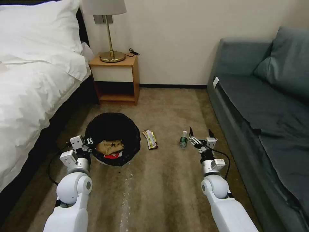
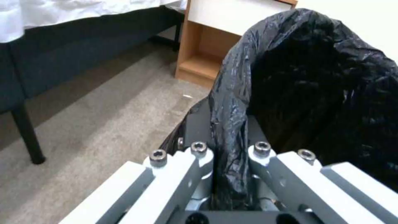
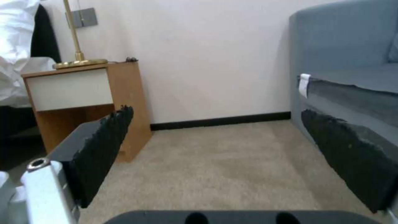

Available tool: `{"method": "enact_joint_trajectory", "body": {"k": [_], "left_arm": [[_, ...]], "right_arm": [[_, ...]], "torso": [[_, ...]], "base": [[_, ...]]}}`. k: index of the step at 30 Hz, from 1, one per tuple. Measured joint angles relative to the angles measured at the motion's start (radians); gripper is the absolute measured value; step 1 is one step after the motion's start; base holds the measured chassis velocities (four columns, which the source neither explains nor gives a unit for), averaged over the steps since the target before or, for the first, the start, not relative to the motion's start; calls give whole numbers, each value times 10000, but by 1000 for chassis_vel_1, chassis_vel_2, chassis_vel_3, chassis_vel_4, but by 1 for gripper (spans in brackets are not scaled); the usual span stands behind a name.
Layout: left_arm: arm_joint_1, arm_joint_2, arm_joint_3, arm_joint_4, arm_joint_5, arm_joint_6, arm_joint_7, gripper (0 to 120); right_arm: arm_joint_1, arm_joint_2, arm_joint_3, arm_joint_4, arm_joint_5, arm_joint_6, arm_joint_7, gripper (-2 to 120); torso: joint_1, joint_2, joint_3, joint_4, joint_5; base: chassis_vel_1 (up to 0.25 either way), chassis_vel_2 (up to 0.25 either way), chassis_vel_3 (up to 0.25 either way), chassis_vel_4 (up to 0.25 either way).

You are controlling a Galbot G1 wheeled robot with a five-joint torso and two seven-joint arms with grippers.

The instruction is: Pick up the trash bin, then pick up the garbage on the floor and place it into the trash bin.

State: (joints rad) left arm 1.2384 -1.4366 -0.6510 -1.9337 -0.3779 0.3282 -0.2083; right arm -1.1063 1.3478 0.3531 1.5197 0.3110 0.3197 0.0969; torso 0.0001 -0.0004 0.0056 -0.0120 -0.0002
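The trash bin (image 1: 112,127), round and lined with a black bag, hangs on my left side with my left gripper (image 1: 89,144) shut on its near rim (image 2: 232,130). Inside it lie a crumpled brown paper bag (image 1: 109,146) and a red-and-white carton (image 1: 112,156). On the carpet a flat yellow-green snack wrapper (image 1: 150,139) lies just right of the bin. A small clear green-labelled bottle (image 1: 183,140) lies farther right. My right gripper (image 1: 201,132) is open above the carpet, just right of the bottle; in the right wrist view nothing sits between its fingers (image 3: 104,146).
A bed with white bedding (image 1: 32,83) runs along the left. A wooden nightstand (image 1: 116,79) with a brass lamp (image 1: 111,38) stands at the back wall. A grey-blue sofa (image 1: 267,106) lines the right. Open carpet (image 1: 161,187) lies between them.
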Motion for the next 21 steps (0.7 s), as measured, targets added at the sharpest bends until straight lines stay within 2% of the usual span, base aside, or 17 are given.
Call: {"method": "enact_joint_trajectory", "body": {"k": [21], "left_arm": [[1, -127, -91, -42, 167, -112, -233, 4]], "right_arm": [[-187, -134, -265, -238, 85, 150, -213, 100]], "torso": [[0, 0, 0, 1, 1]], "base": [[-120, 118, 118, -115]]}}
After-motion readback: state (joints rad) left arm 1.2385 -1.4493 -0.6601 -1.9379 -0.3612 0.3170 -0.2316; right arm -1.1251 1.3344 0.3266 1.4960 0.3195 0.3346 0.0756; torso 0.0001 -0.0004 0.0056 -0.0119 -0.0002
